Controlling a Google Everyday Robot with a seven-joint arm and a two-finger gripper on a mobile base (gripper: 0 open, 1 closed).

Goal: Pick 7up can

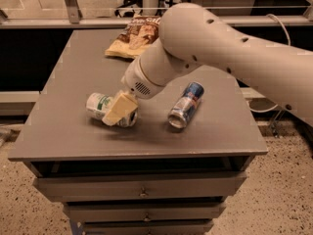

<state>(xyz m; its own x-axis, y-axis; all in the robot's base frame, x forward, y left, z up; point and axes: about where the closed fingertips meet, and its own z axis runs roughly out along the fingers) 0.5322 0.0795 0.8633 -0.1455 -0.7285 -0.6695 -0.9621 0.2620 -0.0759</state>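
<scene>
The 7up can, white-silver with green marks, lies on its side on the grey table at the front left. My gripper reaches down from the big cream arm and sits right over the can's middle, leaving its right end in view. The cream finger lies across the can.
A blue-and-silver can with red marks lies on its side to the right of the gripper. A chip bag lies at the back of the table. Drawers are below the front edge.
</scene>
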